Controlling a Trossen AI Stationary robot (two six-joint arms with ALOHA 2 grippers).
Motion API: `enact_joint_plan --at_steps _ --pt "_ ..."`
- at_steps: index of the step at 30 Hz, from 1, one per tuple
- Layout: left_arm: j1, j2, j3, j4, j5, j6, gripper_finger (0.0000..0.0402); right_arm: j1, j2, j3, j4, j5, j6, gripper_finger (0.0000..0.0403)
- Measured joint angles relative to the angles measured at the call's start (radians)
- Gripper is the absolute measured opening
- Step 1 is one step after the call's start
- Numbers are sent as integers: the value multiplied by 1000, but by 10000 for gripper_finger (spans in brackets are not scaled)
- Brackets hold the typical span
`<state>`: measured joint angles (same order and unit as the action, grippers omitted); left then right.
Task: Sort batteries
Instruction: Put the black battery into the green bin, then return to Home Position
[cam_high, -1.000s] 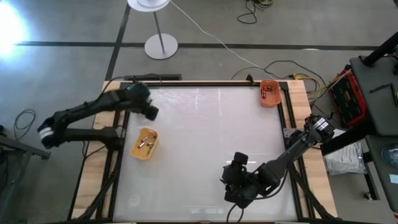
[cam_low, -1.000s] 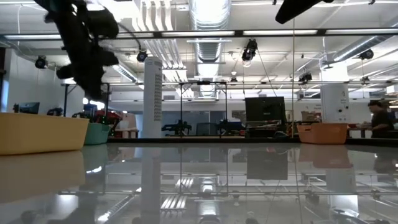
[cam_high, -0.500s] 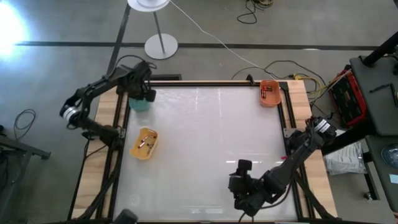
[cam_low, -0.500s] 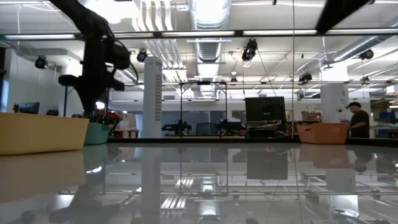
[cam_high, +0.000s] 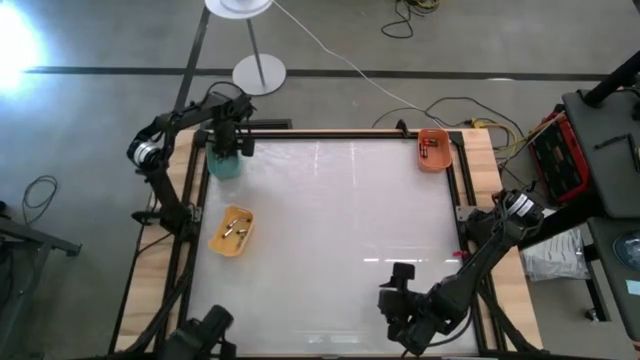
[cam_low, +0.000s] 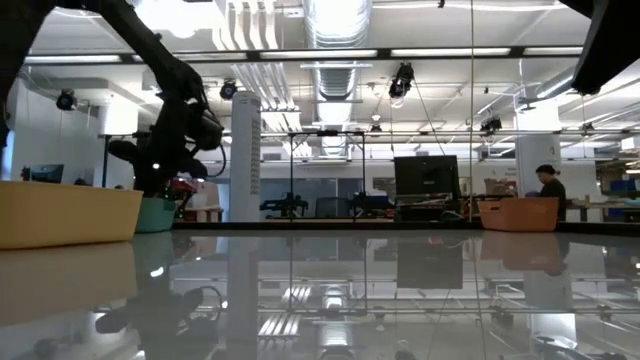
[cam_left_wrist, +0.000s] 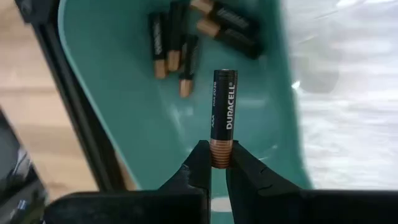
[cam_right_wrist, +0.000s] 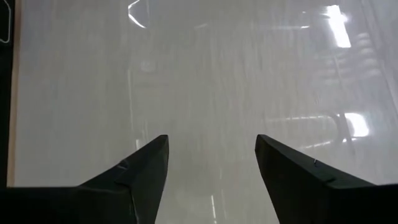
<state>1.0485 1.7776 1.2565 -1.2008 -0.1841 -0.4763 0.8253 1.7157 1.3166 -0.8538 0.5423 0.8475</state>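
While the left gripper (cam_left_wrist: 219, 163) hangs directly over the green plastic bin (cam_high: 226, 165), its two dark fingers are closed on the copper-coloured end of a black cylindrical battery (cam_left_wrist: 223, 118), which stands out straight from the fingertips above the bin's floor. Inside this green bin lie several more black and copper batteries (cam_left_wrist: 176, 51), gathered in the part of the bin farthest from the gripper; none of them touches the held battery. Seen from above, the left gripper (cam_high: 228, 138) is at the far edge of the green bin.

Near the green bin, along the same side of the white table top (cam_high: 330, 240), sits the yellow plastic bin (cam_high: 232, 230), with a few small batteries in it. Well apart from the green bin, at the opposite far corner, sits the orange plastic bin (cam_high: 434, 150), also with small batteries inside.

Far from the green bin, at the diagonally opposite near edge, the right gripper (cam_right_wrist: 211, 168) waits over bare table with its fingers spread wide and nothing between them.
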Motion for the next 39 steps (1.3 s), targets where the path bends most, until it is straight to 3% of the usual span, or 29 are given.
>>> enact_joint_plan --at_steps 25,34,39 --pt "40 307 169 -112 -46 -6 9 39 0 -2 41 -21 72 233" --pt "33 310 142 -119 -114 46 66 43 1 -2 59 -53 52 235" --pt "19 256 151 -165 -114 57 106 10 -4 -2 59 -77 -18 260"
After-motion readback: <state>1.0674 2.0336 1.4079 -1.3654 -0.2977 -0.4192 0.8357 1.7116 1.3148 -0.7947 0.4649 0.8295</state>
